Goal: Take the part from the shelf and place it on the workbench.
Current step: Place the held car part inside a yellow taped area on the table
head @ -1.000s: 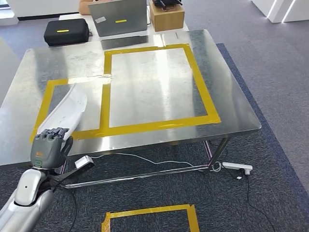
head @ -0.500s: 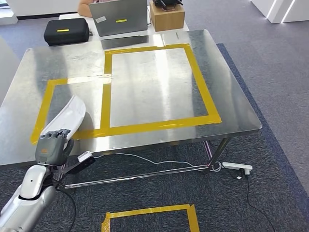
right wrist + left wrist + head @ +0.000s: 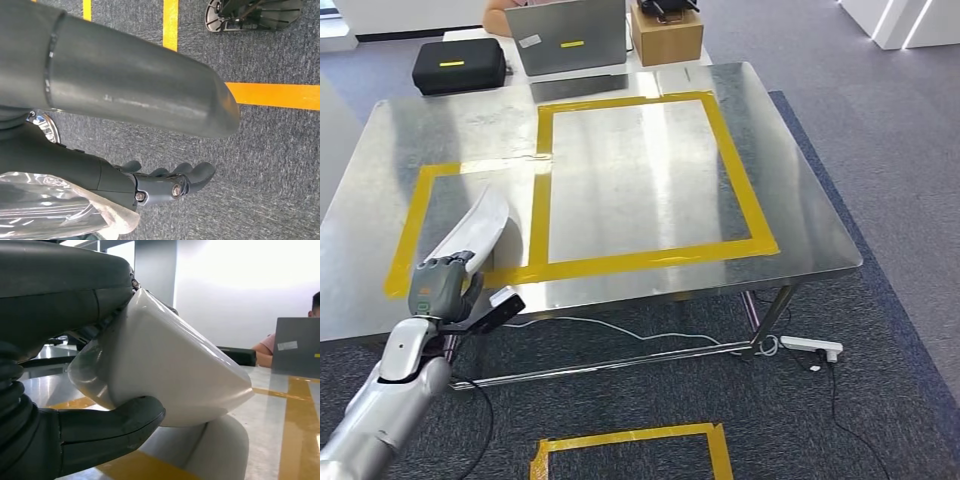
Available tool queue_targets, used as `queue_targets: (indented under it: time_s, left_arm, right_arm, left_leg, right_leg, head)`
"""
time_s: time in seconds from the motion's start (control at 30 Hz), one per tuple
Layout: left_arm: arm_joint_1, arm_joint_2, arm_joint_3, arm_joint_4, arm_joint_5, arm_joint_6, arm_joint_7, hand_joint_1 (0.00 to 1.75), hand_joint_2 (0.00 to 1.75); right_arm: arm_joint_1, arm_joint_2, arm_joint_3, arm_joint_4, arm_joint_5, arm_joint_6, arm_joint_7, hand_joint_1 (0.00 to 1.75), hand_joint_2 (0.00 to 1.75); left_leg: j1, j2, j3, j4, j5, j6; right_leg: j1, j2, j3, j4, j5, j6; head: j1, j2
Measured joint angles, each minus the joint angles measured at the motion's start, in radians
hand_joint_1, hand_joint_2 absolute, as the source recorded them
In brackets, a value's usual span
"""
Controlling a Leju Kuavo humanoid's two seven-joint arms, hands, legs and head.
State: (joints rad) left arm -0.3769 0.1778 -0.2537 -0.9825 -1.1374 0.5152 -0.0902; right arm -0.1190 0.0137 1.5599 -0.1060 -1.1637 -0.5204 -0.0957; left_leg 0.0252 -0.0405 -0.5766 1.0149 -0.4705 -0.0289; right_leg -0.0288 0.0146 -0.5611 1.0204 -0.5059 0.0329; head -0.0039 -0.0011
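Note:
The white curved part (image 3: pixel 475 228) is gripped at its near end by my left hand (image 3: pixel 437 290), and its far end reaches over the small yellow-taped rectangle (image 3: pixel 414 215) on the left of the steel workbench (image 3: pixel 637 180). Close up, the part (image 3: pixel 170 370) sits between my thumb (image 3: pixel 113 430) and the fingers above it, hanging just over its own reflection on the metal. My right hand (image 3: pixel 166 185) hangs over grey carpet with nothing in it, its fingers loosely extended.
At the workbench's far edge are a grey laptop (image 3: pixel 565 35), a black case (image 3: pixel 458 65) and a cardboard box (image 3: pixel 666 35), with a person (image 3: pixel 497 15) behind the laptop. A power strip (image 3: pixel 810 347) and cables lie under the table. A yellow tape square (image 3: pixel 633 450) marks the floor.
My left hand has carried the part forward and to the right, from the table's front left edge further in over the small taped rectangle.

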Motion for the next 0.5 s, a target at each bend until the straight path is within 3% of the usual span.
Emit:
queue_targets:
  time_s: [0.3, 0.5]
  left_arm:
    - [-0.168, -0.083, -0.092, 0.176, -0.092, -0.065, 0.059, 1.75, 1.75]
    - [-0.22, -0.113, -0.139, 0.245, -0.108, -0.064, 0.072, 1.75, 1.75]
  right_arm:
    - [-0.004, 0.0, 0.0, 0.0, 0.029, 0.018, 0.011, 0.0, 0.0]
    - [-0.005, 0.0, 0.0, 0.0, 0.036, 0.021, 0.012, 0.0, 0.0]
  left_leg:
    - [0.0, 0.0, -0.002, 0.003, 0.0, 0.0]
    - [-0.001, 0.0, -0.002, 0.003, 0.0, 0.0]
  right_leg:
    - [0.0, 0.0, 0.001, 0.0, 0.001, 0.001]
    - [-0.001, 0.0, 0.001, 0.0, 0.001, 0.001]
  head:
    - [0.0, 0.0]
    - [0.0, 0.0]
